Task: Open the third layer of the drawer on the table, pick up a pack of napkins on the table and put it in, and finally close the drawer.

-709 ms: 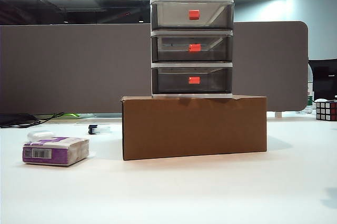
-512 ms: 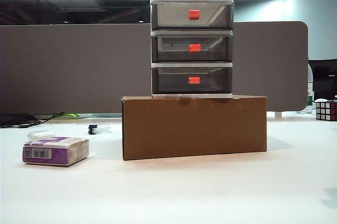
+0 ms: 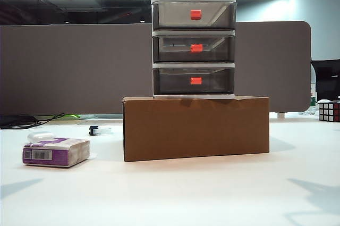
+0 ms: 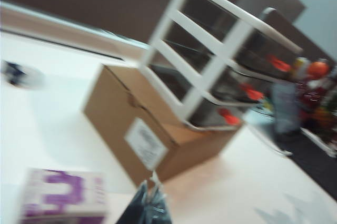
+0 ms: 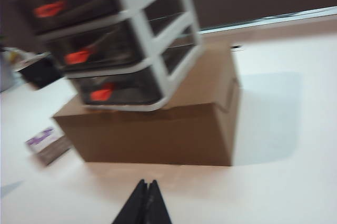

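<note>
The drawer (image 3: 194, 48) stands on a brown cardboard box (image 3: 196, 127) at mid-table, all three tiers pushed in. The third layer (image 3: 194, 81), smoky grey with a red-orange handle, is the lowest. The pack of napkins (image 3: 56, 152), purple and white, lies on the white table (image 3: 170, 194) at front left. Neither gripper appears in the exterior view. In the left wrist view my left gripper (image 4: 152, 188) is shut and empty, near the pack of napkins (image 4: 63, 197). In the right wrist view my right gripper (image 5: 147, 183) is shut and empty, in front of the box, with the third layer (image 5: 121, 89) beyond.
A small white rounded case (image 3: 41, 136) sits just behind the napkins. A small black item (image 3: 94, 130) and cables (image 3: 26, 119) lie at the back left. A puzzle cube (image 3: 329, 111) is at the far right. A grey partition (image 3: 74, 66) backs the table.
Arm shadows have appeared on the table at the front left and front right corners of the exterior view. The drawer, box and napkins have not moved.
</note>
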Controlling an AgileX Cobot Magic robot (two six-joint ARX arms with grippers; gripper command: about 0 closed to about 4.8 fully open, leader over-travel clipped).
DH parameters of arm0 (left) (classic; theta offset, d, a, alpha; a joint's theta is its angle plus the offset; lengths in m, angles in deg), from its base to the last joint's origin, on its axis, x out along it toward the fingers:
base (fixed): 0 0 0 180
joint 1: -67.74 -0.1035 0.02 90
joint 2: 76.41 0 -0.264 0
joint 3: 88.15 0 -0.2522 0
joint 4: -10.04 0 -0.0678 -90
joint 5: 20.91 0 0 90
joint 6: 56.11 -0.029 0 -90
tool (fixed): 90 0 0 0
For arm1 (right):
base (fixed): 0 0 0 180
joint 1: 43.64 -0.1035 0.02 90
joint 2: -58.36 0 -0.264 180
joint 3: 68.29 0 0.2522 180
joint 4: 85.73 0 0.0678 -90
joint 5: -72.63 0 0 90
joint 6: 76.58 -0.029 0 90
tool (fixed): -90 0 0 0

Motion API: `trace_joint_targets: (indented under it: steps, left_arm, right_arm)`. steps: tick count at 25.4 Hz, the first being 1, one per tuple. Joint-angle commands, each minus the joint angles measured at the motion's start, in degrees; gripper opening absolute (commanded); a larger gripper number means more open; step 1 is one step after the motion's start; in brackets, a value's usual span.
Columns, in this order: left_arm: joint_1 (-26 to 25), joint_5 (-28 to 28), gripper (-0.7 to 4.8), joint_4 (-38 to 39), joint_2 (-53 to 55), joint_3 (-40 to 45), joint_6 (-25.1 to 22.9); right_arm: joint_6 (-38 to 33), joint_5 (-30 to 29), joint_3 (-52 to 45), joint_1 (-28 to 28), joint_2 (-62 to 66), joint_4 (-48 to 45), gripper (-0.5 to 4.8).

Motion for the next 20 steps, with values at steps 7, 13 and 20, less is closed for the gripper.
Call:
trace_joint_targets:
  steps: [7, 13, 20]
  left_arm:
    - [33.1, 17.7, 0.67, -6.2, 0.0, -0.4, -1.4]
    - [48.7, 41.8, 0.47, -1.9, 1.7, -0.4, -2.1]
    - [62.0, 56.2, 0.49, -23.0, 23.5, -0.4, -6.5]
  right_arm:
    - [-4.3, -5.0, -0.4, 0.0, -0.1, -1.4, -0.06]
    - [-7.0, -6.4, -0.2, -1.3, -0.1, -3.6, -0.06]
    - [-6.9, 4.1, 0.3, -10.5, 0.0, -4.3, -0.06]
